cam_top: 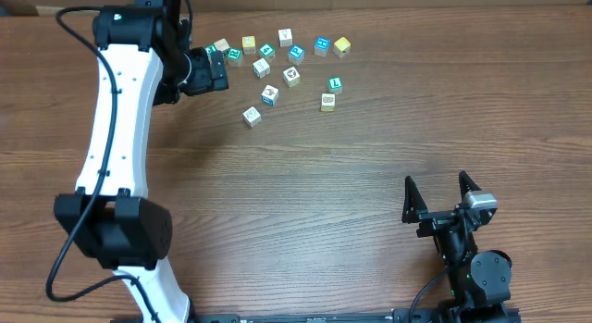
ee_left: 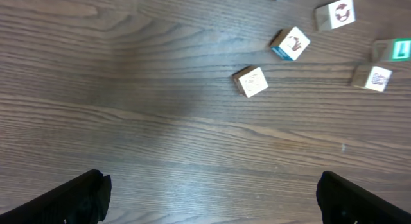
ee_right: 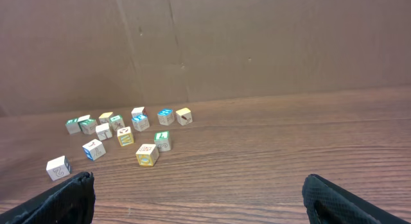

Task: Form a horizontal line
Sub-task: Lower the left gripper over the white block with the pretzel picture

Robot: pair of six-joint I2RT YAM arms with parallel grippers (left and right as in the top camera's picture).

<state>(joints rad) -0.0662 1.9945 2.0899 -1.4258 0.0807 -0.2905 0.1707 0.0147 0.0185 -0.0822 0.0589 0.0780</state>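
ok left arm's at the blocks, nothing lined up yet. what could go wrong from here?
The left gripper, jaws wide open, hovers well above the table, clear of the green blocks at the cluster's left end; a low sweep could scatter them.
The upper blocks lie close together, so open fingers may nudge neighbours during a pick.
The right gripper is parked open far away; the yellow block at the far end may stretch the left arm.
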